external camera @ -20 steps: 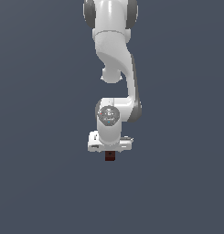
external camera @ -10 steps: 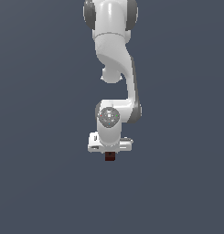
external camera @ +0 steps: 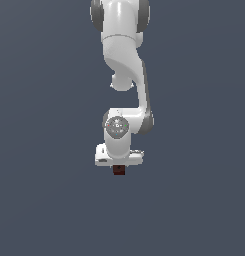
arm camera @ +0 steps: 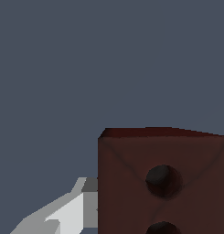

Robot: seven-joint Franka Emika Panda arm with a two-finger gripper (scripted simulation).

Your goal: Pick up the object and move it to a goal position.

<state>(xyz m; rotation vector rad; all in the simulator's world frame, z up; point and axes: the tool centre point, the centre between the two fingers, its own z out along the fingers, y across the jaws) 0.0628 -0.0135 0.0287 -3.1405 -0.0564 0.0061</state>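
White arm (external camera: 125,75): reaches down from the exterior view's top, wrist bent, claw (external camera: 119,169) pointing downward. Dark reddish-brown block (external camera: 119,170): directly beneath the claw body, touching it, with dark dots on its face in the wrist view (arm camera: 163,183). Claw opening: cannot tell; one pale finger (arm camera: 67,212) lies beside the block.

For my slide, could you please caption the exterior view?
Simulated white Panda arm reaching down, its gripper directly over a small dark reddish-brown block against a plain grey-blue background.
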